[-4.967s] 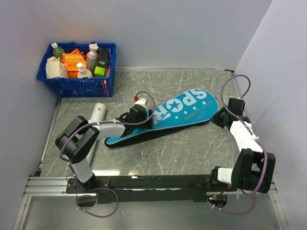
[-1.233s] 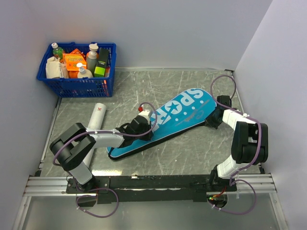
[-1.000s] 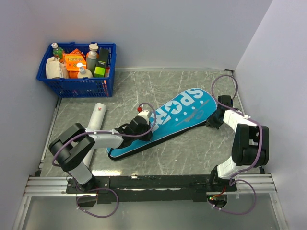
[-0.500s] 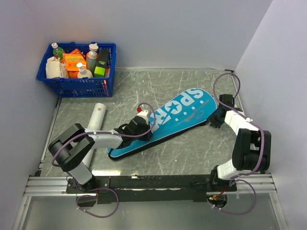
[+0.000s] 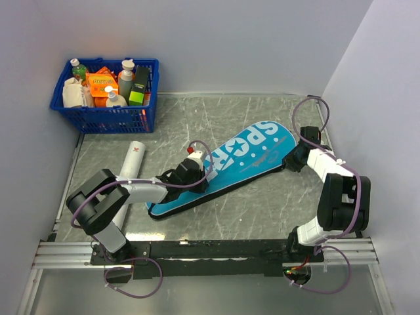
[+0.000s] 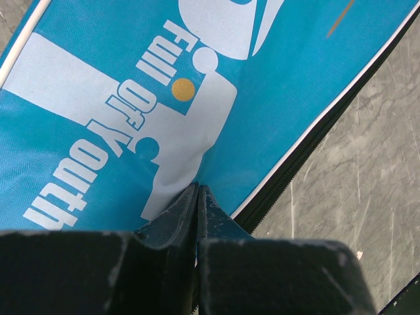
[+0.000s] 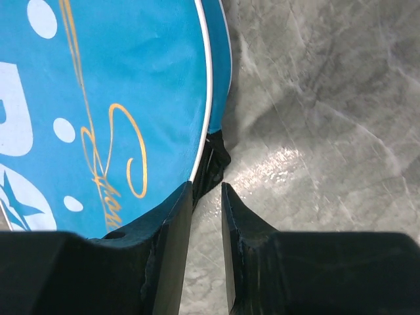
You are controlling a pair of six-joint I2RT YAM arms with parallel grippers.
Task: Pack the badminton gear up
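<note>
Where pinched, cover (image 6: 308, 85) reads "Full of youth".

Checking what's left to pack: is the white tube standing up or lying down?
Lying down: the white tube rests lengthwise on the table, left of the teal cover.
</note>
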